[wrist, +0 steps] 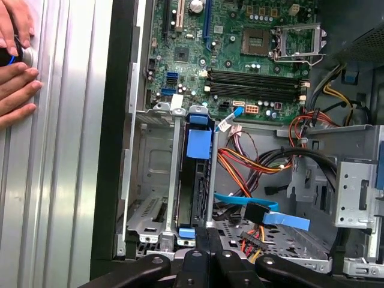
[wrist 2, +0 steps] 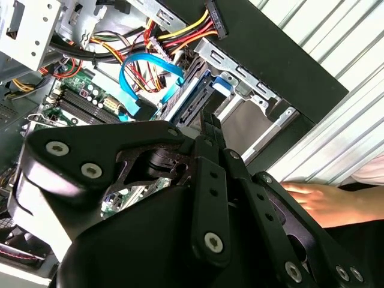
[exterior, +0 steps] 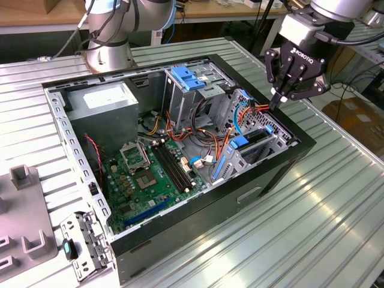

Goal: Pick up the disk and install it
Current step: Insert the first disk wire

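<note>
In the open computer case (exterior: 180,240), the disk (wrist: 195,192) stands on edge in the drive cage (wrist: 150,156) beside loose cables (wrist: 252,162), with the gripper (exterior: 276,105) just above, its fingers together and empty, and a person's hand (wrist: 15,90) outside on the ribbed metal table (exterior: 300,228).

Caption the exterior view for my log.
Shut gripper poised above the disk slotted into the open computer case.

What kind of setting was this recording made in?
Most likely a robotics lab or workshop. An opened desktop computer case lies on a ribbed metal table, a robot arm's base stands on that table, and wooden workbenches stand behind.
</note>
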Controlling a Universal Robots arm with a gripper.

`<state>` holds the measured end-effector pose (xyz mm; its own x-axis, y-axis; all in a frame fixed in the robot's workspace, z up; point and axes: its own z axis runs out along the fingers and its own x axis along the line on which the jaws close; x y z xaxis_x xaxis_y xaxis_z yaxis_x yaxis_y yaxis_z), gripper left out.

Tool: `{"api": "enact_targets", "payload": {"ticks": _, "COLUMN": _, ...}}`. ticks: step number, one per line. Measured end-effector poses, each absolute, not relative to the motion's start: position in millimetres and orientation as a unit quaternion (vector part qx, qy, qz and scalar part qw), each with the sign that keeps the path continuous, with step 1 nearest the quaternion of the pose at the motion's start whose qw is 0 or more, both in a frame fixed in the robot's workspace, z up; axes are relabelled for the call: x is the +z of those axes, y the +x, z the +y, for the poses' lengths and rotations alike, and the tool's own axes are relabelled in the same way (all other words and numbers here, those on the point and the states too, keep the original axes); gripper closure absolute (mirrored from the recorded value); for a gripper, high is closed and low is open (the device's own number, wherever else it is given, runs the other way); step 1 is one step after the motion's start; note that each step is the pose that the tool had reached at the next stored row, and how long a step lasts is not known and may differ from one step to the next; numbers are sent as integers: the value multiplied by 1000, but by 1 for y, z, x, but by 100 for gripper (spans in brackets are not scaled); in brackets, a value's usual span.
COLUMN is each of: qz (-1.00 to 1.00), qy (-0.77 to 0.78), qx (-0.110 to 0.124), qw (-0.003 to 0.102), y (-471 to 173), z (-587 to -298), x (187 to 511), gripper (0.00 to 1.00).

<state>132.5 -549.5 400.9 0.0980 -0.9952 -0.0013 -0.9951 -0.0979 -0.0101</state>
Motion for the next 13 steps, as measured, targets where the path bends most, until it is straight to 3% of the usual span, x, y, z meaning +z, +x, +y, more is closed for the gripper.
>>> {"api": "enact_targets", "payload": {"ticks": 13, "qz": 657, "qy": -754, "qx": -3, "qw": 4, "y": 156, "z": -540, "x": 401, "gripper": 89}}
